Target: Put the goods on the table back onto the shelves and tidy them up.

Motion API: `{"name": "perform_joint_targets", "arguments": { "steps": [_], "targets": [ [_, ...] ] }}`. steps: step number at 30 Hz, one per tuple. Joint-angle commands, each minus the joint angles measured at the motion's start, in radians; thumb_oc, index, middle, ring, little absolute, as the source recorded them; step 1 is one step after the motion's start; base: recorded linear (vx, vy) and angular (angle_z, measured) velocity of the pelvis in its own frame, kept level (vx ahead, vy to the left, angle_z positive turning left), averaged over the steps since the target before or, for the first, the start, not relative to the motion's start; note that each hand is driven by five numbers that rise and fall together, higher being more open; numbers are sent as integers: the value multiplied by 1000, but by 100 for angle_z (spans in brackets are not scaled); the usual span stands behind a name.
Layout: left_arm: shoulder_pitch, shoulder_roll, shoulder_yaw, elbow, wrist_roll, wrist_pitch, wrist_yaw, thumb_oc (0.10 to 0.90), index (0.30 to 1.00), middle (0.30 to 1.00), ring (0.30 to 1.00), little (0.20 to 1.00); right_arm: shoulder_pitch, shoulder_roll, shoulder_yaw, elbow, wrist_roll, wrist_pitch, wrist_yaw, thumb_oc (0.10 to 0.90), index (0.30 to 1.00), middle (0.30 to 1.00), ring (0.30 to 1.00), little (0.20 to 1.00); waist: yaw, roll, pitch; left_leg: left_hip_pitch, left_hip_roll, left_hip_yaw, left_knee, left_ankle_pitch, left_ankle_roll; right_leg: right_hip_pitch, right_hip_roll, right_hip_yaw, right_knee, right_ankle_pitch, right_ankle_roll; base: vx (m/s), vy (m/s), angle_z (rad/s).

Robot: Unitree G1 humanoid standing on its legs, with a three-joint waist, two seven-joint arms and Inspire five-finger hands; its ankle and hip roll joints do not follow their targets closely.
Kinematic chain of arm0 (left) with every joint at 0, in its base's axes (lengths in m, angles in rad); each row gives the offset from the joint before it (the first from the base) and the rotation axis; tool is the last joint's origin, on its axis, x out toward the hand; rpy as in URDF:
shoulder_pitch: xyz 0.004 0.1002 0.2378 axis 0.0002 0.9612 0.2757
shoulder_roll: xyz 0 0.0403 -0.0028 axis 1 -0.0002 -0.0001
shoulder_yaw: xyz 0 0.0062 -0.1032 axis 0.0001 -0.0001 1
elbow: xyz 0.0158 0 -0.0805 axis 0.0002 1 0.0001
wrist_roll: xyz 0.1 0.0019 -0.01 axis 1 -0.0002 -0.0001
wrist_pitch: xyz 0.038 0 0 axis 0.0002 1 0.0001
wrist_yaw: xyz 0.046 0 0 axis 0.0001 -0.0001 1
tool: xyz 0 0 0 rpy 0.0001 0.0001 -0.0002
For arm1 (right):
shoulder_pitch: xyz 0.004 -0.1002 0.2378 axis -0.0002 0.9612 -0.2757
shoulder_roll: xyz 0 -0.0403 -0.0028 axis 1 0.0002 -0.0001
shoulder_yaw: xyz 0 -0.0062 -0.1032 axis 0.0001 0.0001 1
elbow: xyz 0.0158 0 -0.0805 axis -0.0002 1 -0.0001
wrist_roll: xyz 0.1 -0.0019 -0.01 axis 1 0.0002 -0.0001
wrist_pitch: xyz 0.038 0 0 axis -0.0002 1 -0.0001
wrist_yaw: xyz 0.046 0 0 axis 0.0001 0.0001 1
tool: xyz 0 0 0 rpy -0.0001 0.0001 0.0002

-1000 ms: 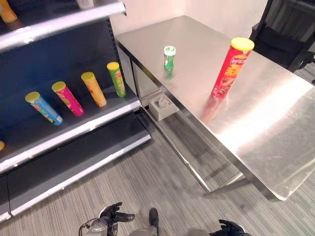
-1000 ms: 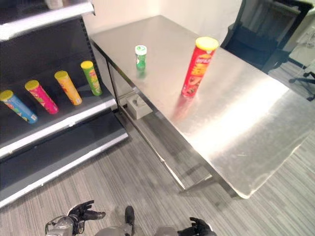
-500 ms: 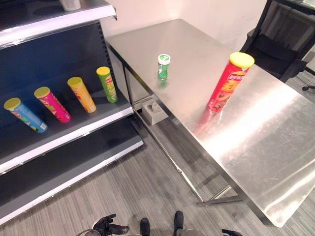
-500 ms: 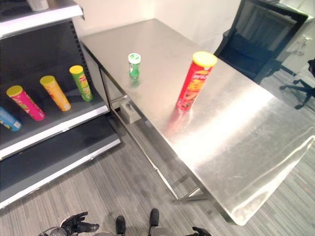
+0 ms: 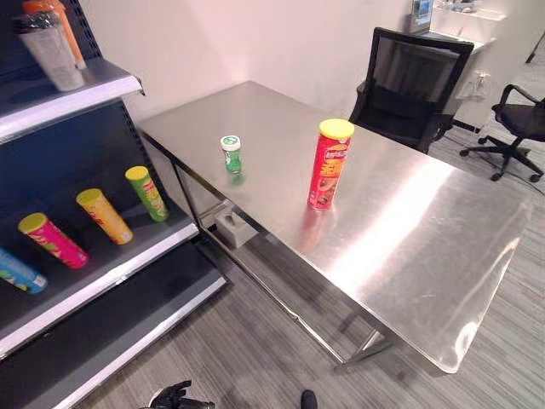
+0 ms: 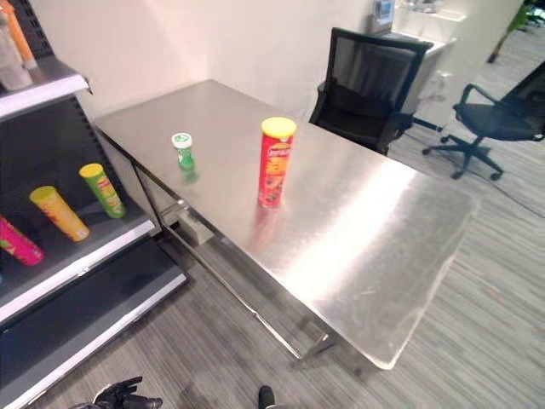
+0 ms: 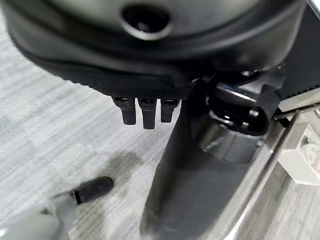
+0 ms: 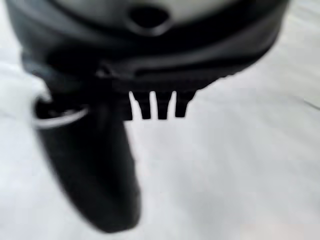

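Left hand (image 7: 150, 60): fingers (image 7: 143, 110) straight, holding nothing, low over the floor. Right hand (image 8: 150, 55): fingers (image 8: 155, 105) straight, empty. Desk (image 5: 400, 230): red can (image 5: 329, 164) upright mid-surface; green bottle (image 5: 231, 154) upright near the shelf-side edge, well apart. Shelf (image 5: 102, 273): four cans standing upright.
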Motion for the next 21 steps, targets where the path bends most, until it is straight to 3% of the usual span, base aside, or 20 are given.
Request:
{"name": "perform_joint_targets", "arguments": {
  "steps": [1, 3, 5, 7, 8, 14, 15, 21],
  "targets": [
    [-88, -1, 1, 22, 35, -30, 6, 800, 900, 900, 900, 900, -160, -147, 63, -160, -2, -222, -94, 800, 900, 900, 900, 900, 60, -14, 23, 22, 40, 23, 10, -62, -64, 46, -37, 2, 14, -57, 104, -20, -8, -32],
    [-66, 2, -4, -11, 33, -34, -6, 800, 900, 900, 900, 900, -211, -161, 82, -413, 45, -291, -45, 800, 900, 900, 900, 900, 69, -14, 20, 30, 48, 32, 10, -66, -66, 48, -32, 3, 14, -62, 103, -12, -23, -17],
    [-56, 6, -10, -23, 36, -38, -16, 800, 900, 900, 900, 900, -231, -170, 89, -475, 78, -317, -21, 800, 900, 900, 900, 900, 76, -15, 17, 32, 51, 31, 10, -65, -67, 51, -31, 0, 14, -64, 102, -2, -24, 0],
    [-40, 11, -28, -41, 43, -38, -31, 800, 900, 900, 900, 900, -323, -203, 167, -543, 125, -343, 16, 800, 900, 900, 900, 900, 97, -19, 11, 35, 54, 32, 10, -62, -70, 57, -28, -6, 14, -66, 101, 9, -43, 4],
    [-33, 15, -44, -46, 47, -40, -37, 800, 900, 900, 900, 900, -408, -215, 251, -585, 226, -357, 76, 800, 900, 900, 900, 900, 115, -27, 6, 31, 57, 30, 10, -54, -75, 57, -28, -14, 14, -64, 98, 9, -42, 7],
    [-11, 13, -71, -40, 39, -42, -51, 800, 900, 900, 900, 900, -573, -216, 421, -630, 461, -375, 194, 800, 900, 900, 900, 900, 145, -38, 3, 31, 62, 16, 10, -47, -86, 70, -30, -36, 14, -68, 96, 8, -42, 19],
    [-6, 10, -83, -33, 39, -41, -53, 800, 900, 900, 900, 900, -643, -219, 503, -622, 503, -366, 220, 800, 900, 900, 900, 900, 158, -41, 2, 30, 64, 9, 10, -44, -91, 74, -31, -48, 14, -69, 94, 14, -57, 41],
    [-3, 6, -95, -15, 41, -42, -51, 800, 900, 900, 900, 900, -817, -247, 691, -607, 534, -349, 250, 800, 900, 900, 900, 900, 176, -42, 1, 31, 68, -11, 10, -36, -102, 91, -30, -72, 14, -78, 88, 24, -47, 17]
  ]
}}
